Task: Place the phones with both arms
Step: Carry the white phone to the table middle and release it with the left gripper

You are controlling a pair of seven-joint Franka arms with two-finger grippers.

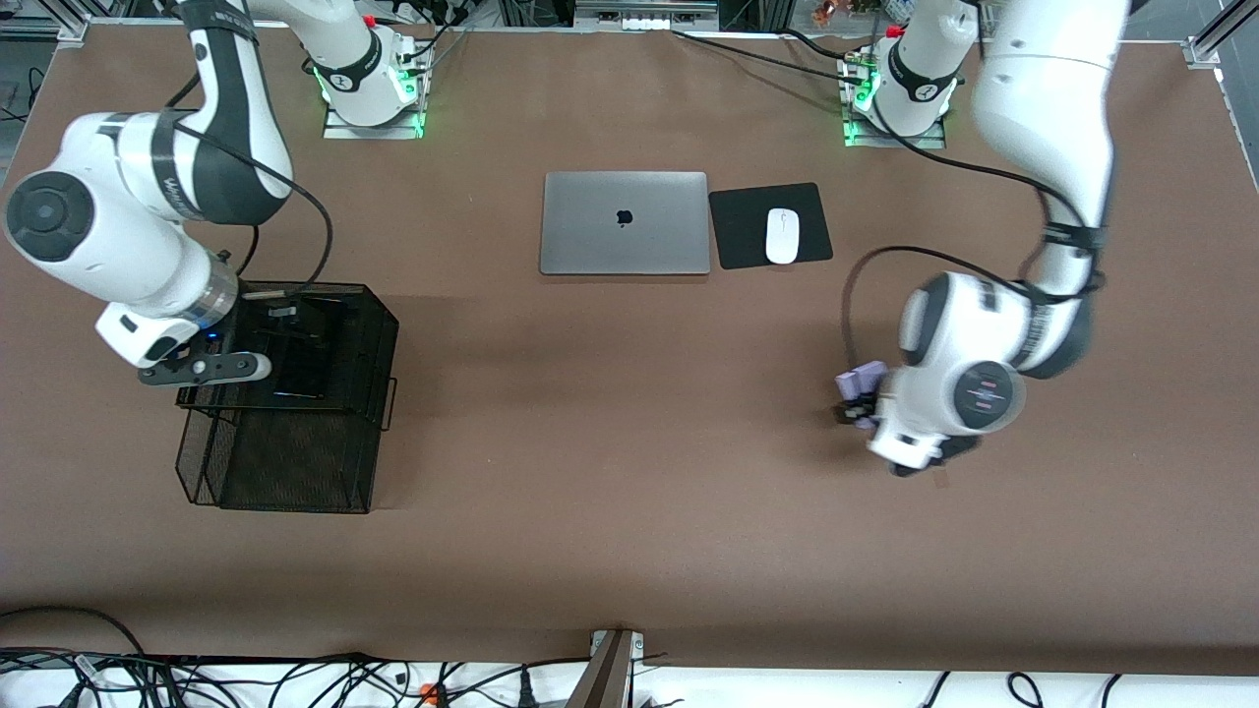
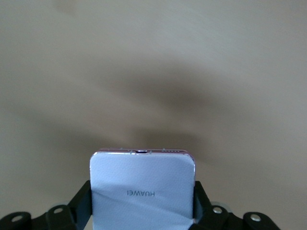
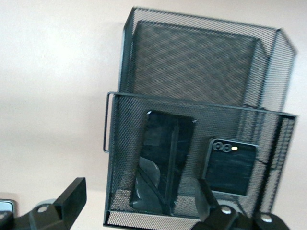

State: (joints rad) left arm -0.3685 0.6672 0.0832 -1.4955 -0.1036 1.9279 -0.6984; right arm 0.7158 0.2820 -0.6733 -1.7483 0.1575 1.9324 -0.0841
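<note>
- Right gripper [image 3: 139, 203]: jaws wide open, empty, over the mesh tray [image 3: 111, 158]; two black phones [image 3: 163, 163] lie in the tray directly below it.
- Left gripper [image 2: 143, 206]: clamped on the lavender phone [image 2: 142, 184], above bare table.
- Next: probably carry this phone to the tray.

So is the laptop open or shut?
Shut: the laptop lies flat, lid down, logo facing up, beside the mouse pad.
</note>
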